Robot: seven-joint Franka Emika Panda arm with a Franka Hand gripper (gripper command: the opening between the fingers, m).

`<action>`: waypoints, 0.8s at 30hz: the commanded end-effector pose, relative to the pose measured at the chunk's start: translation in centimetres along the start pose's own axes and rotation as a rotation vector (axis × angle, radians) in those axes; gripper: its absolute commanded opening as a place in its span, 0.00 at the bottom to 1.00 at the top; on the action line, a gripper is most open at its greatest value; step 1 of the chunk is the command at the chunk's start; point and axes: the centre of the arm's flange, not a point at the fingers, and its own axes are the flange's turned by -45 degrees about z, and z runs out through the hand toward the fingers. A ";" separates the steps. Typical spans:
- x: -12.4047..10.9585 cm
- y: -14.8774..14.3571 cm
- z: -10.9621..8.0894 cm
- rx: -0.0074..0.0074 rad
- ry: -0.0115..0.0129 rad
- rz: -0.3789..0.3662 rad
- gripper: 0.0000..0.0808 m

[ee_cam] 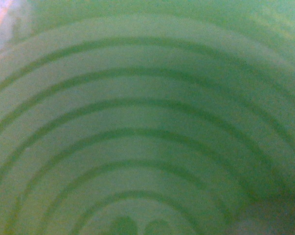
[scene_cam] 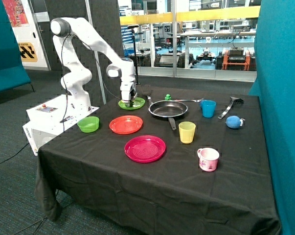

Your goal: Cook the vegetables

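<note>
End effector [scene_cam: 130,102] down on green plate [scene_cam: 131,104] near surface [scene_cam: 152,181] far edge, grip state can't tell. Vegetables not visible. Empty-looking pan [scene_cam: 168,109] just beside plate. Wrist view: only green plate ridges [ee_cam: 147,132].

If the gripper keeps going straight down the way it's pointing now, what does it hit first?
Most likely the green plate: the gripper points down right over it, and the wrist view is filled with its ridged surface, so it looks very close.
</note>
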 end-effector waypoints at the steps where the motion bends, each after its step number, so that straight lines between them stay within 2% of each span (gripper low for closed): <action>1: -0.8 0.2 0.3 0.0007 0.0010 0.009 0.40; 15: -0.5 0.0 0.5 0.0006 0.0010 -0.003 0.18; 19: -0.3 -0.2 0.6 0.0006 0.0010 -0.010 0.14; 24: -0.2 -0.4 0.7 0.0006 0.0010 -0.013 0.13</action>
